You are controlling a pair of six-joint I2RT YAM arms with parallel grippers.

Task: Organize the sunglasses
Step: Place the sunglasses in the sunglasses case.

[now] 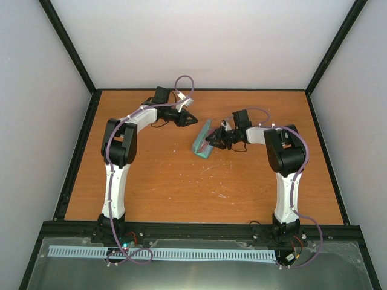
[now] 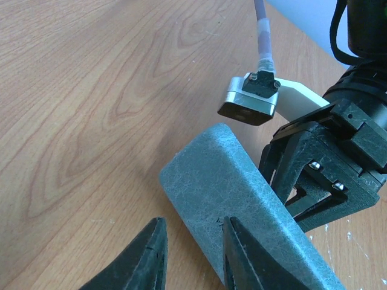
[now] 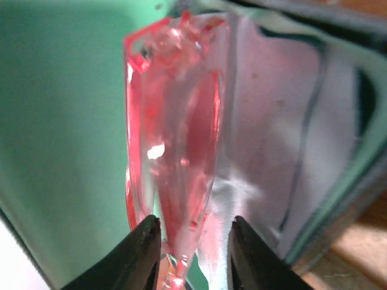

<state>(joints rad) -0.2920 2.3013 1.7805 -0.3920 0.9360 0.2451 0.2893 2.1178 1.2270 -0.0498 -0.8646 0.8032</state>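
Enclosing orange wooden table (image 1: 181, 181): pale walls (image 1: 205, 42).

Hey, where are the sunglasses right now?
In the right wrist view the sunglasses sit inside the open case, against its green lining, between the right tool's fingers. From above, that case lies just right of centre on the table.

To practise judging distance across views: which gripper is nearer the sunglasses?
Right. The right gripper has the sunglasses between its fingertips, inside the case; the left gripper is outside, beside the case's outer shell.
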